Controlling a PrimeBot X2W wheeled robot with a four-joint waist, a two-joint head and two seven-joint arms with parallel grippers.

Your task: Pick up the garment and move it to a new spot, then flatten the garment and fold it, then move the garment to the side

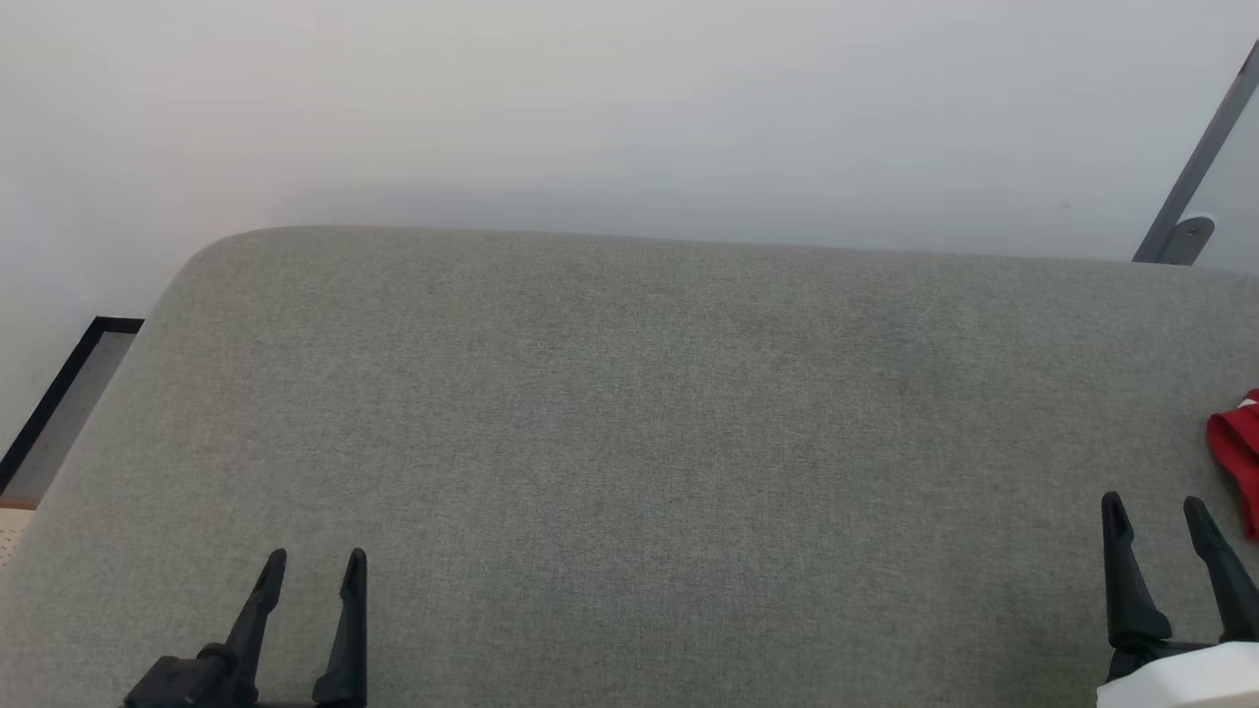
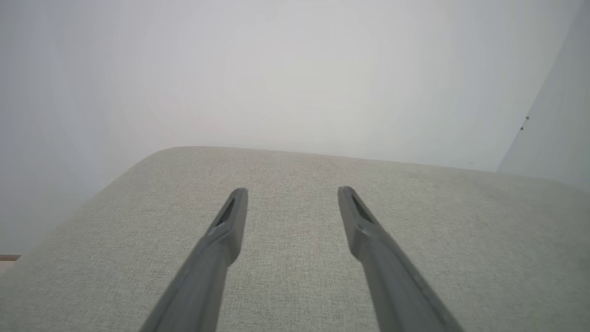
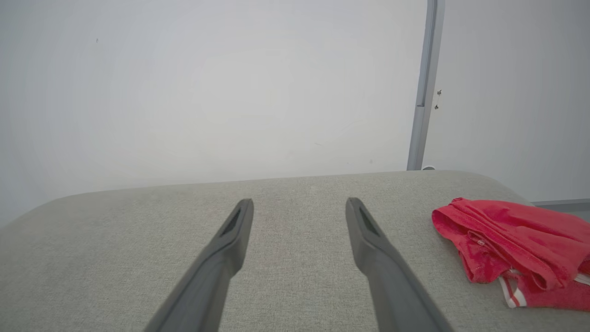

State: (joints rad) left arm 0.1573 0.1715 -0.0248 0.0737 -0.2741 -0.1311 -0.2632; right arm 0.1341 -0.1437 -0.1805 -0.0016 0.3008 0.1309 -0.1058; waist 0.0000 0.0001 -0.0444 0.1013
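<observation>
The garment (image 3: pixel 516 249) is a bright red T-shirt with red-and-white striped trim, lying crumpled on the grey fabric surface (image 1: pixel 629 442) at its right end. In the head view only a red edge of the garment (image 1: pixel 1237 452) pokes in at the right border. My right gripper (image 1: pixel 1156 506) stands open just left of it, apart from it, with nothing between its fingers; the right wrist view shows the right gripper (image 3: pixel 299 203) open over bare fabric. My left gripper (image 1: pixel 315 560) is open at the lower left, also empty, and the left gripper (image 2: pixel 292 191) hovers over bare fabric.
A pale wall (image 1: pixel 629 108) rises right behind the surface's far edge. A grey metal post (image 1: pixel 1195 167) leans at the back right. The surface's left corner is rounded, with a dark-edged floor strip (image 1: pixel 69 393) beyond it.
</observation>
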